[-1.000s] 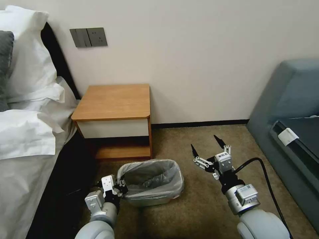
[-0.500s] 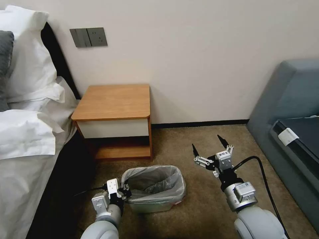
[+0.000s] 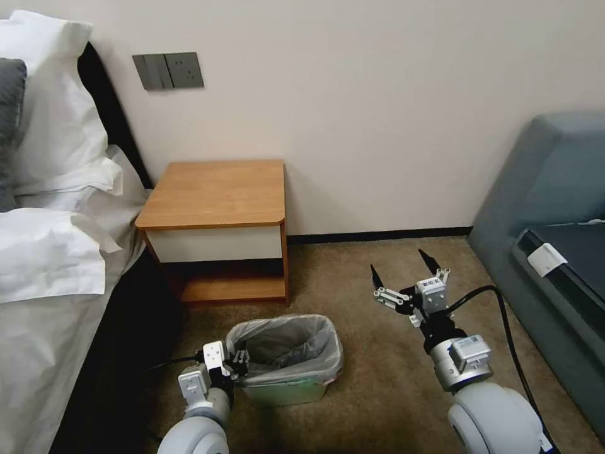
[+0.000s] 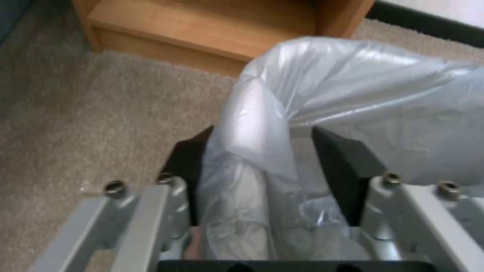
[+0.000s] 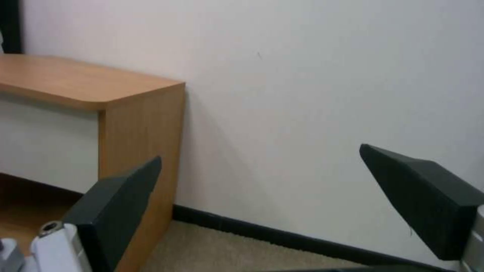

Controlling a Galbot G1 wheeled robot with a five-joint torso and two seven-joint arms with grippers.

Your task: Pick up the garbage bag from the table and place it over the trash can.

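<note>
The silvery garbage bag [image 3: 283, 340] lines the cream trash can [image 3: 287, 394] and folds over its mouth; the can stands on the carpet in front of the table [image 3: 217, 192]. My left gripper [image 3: 239, 360] is at the can's left rim. In the left wrist view a bunched fold of the garbage bag [image 4: 353, 83] runs between its black fingers [image 4: 343, 170], and the left gripper [image 4: 262, 177] is half open around it. My right gripper [image 3: 401, 265] hangs open above the carpet to the right of the can, holding nothing. In the right wrist view the right gripper [image 5: 259, 155] faces the wall.
A bed with white bedding [image 3: 50, 252] stands on the left and a blue-grey sofa [image 3: 554, 208] on the right. The table's lower shelf [image 4: 202, 26] lies just beyond the can. Bare carpet [image 3: 378, 391] stretches between the can and the sofa.
The left arm has moved down, and the can has shifted slightly. The right gripper has drifted right and higher in the view, staying open.
</note>
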